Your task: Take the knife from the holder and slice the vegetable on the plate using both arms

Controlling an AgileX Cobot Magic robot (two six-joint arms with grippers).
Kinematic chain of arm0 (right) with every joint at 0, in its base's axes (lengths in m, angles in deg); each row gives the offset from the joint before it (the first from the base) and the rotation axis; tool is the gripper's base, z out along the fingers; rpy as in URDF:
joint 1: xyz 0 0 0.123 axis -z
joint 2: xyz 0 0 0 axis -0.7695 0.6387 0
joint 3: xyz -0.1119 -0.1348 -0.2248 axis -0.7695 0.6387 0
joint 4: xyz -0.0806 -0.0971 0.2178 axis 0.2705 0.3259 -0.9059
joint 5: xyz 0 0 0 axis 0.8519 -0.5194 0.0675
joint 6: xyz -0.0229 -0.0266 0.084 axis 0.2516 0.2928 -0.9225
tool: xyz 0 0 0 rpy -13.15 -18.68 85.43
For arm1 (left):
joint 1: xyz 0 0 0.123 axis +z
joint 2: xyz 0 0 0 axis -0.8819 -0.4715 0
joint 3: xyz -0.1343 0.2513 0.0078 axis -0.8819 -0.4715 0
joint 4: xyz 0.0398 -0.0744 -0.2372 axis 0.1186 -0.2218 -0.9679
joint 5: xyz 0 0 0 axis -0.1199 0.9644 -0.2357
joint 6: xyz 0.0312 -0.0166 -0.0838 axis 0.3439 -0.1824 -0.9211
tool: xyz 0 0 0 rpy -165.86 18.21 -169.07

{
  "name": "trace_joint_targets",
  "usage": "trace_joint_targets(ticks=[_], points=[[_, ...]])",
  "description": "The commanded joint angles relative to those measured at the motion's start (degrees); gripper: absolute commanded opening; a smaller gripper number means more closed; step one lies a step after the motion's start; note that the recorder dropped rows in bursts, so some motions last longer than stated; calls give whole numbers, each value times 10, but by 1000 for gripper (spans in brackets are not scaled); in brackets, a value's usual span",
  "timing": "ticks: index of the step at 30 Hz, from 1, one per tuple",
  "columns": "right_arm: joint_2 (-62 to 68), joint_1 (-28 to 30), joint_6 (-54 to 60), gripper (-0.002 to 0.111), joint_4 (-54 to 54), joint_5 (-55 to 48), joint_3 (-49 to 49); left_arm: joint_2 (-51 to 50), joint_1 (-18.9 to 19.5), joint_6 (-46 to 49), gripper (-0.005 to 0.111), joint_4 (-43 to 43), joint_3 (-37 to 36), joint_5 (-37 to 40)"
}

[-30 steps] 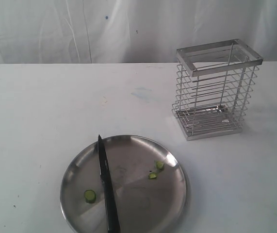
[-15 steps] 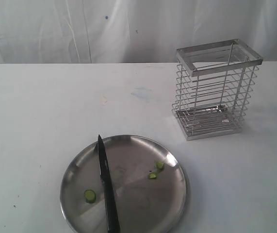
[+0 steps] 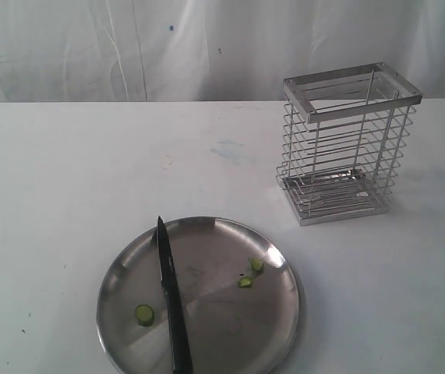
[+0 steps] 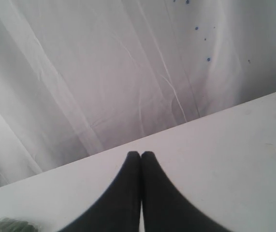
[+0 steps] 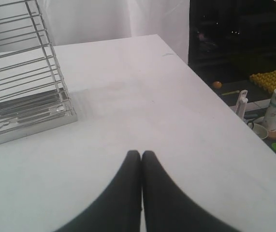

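Found slim black-handled knife lying across round shiny steel plate at near side, tall steel-wire holder well apart far right; left gripper and right gripper pinched closed, empty.

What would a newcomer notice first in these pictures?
A black knife lies across a shiny steel plate near the front of the white table, with small green vegetable slices on both sides of it. Behind, to the right, stands a tall wire holder.
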Motion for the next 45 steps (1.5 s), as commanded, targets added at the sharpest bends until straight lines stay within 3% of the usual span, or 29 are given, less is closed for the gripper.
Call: trace_joint_targets(ticks=[1, 2, 5, 8, 11, 13, 16, 19, 22, 29, 45], points=[[-3, 5, 4, 0, -2, 0, 1, 4, -1, -173, 0, 157, -1, 44], [-3, 5, 4, 0, -2, 0, 1, 1, -1, -249, 0, 263, -2, 63], [-3, 5, 4, 0, -2, 0, 1, -7, 18, -496, 0, 449, -23, 63], [-3, 5, 4, 0, -2, 0, 1, -3, 86, -694, 0, 596, -68, 81], [-3, 5, 4, 0, -2, 0, 1, 20, 177, -855, 0, 790, -105, 194], [-3, 5, 4, 0, -2, 0, 1, 46, 235, -1015, 0, 949, -121, 278], [-3, 5, 4, 0, -2, 0, 1, 93, 270, -1207, 0, 1097, -152, 396], [-3, 5, 4, 0, -2, 0, 1, 144, 271, -1249, 0, 1108, -200, 431], [-3, 5, 4, 0, -3, 0, 1, 178, 263, -1210, 0, 1089, -200, 479], [-5, 5, 4, 0, -3, 0, 1, 178, 193, -1182, 0, 1040, -200, 490], [-5, 5, 4, 0, -3, 0, 1, 178, 192, -1155, 0, 1042, -200, 480]])
